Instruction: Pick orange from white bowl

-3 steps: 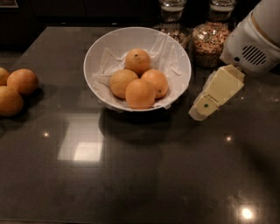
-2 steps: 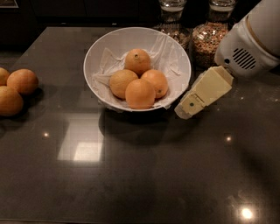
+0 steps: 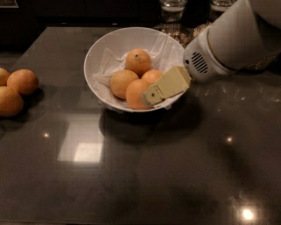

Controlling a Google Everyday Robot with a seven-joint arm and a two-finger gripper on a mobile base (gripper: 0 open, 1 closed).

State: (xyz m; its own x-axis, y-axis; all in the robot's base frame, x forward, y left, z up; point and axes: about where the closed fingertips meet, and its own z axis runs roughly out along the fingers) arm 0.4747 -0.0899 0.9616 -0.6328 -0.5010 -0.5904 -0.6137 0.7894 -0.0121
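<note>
The white bowl (image 3: 99, 52), lined with crumpled white paper, stands at the back middle of the dark table and holds several oranges. The front orange (image 3: 135, 92) is smooth with no stem dot. Another at the back (image 3: 138, 61) has a dark stem dot. Two more lie left (image 3: 120, 82) and right (image 3: 152, 76). My gripper (image 3: 149, 96), cream-coloured, reaches in from the right over the bowl's right rim. Its tip is at the front orange's right side and hides part of it.
Three loose oranges (image 3: 22, 81) lie at the table's left edge. Glass jars (image 3: 172, 9) stand behind the bowl, partly hidden by my white arm (image 3: 228, 39). The table top (image 3: 153, 176) is glossy with light reflections.
My gripper has moved left and in, from beside the bowl's right side to over its rim, by the front orange. The oranges have not moved.
</note>
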